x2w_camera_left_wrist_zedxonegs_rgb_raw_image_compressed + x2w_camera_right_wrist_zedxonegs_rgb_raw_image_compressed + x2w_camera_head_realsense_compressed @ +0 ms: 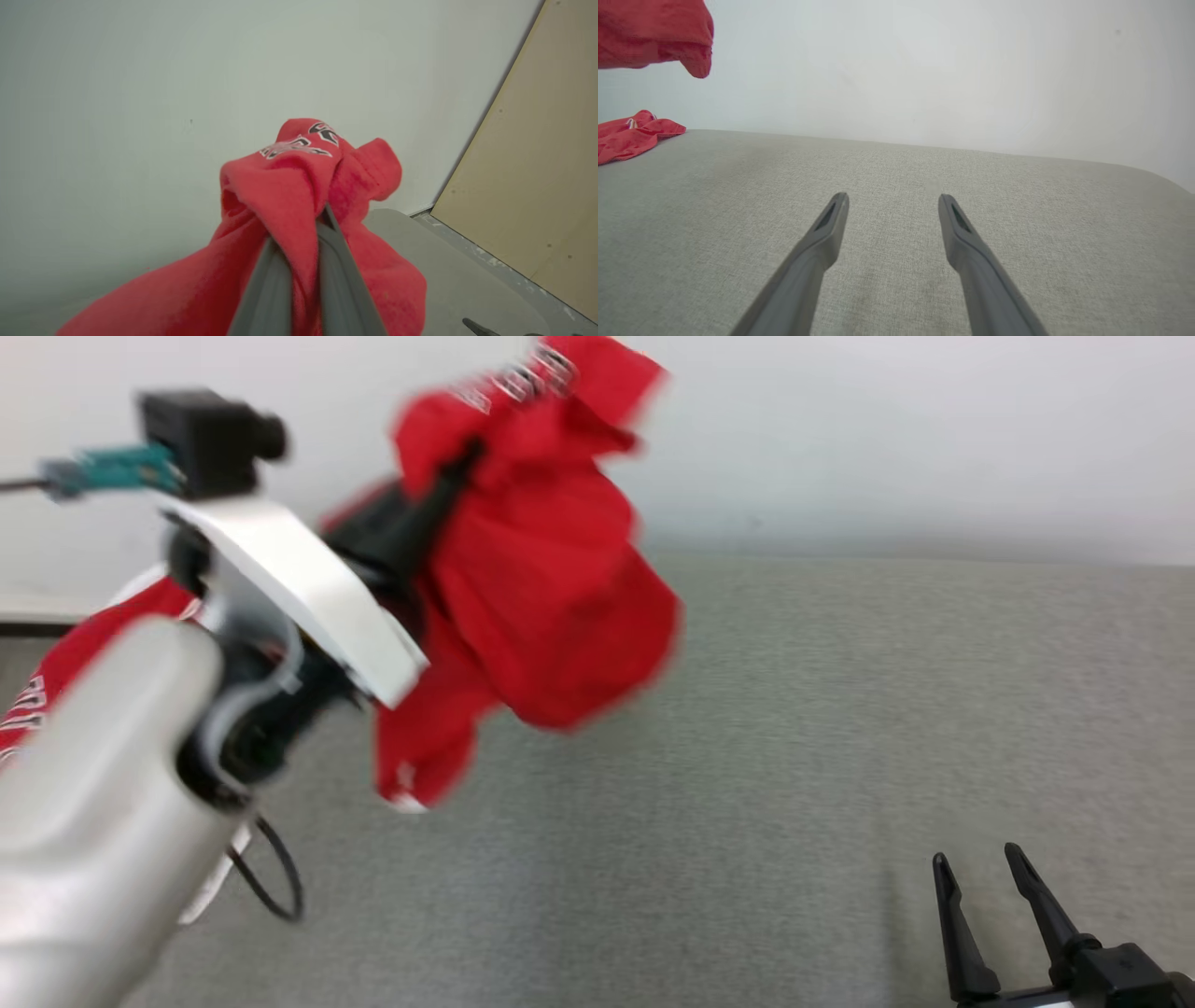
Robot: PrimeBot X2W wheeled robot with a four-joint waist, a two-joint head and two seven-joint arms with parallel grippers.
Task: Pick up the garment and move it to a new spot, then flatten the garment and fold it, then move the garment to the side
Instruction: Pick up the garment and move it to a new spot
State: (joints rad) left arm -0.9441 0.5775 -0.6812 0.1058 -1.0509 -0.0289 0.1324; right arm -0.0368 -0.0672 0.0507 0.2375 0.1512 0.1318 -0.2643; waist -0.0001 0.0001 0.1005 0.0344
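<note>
L hand [306, 233] is clenched on a bunched fold of the red garment [551, 588], which hangs in the air over the grey desk [840, 756]. R hand [893, 205] is spread wide w/ nothing in it, low over the desk, well apart from the cloth. Fabric looks soft, light & floppy: it sags and bunches. For flattening, better to grab hem or shoulder edges w/ both hands. Red patch [630, 135] on the desk at far left is prob. a separate red garment; too blurred to be sure.

The left gripper [303, 233] holds its jaws clamped on a bunched red garment [280, 186], raised before a pale wall [117, 93]; the grey counter [444, 270] lies below, right.
</note>
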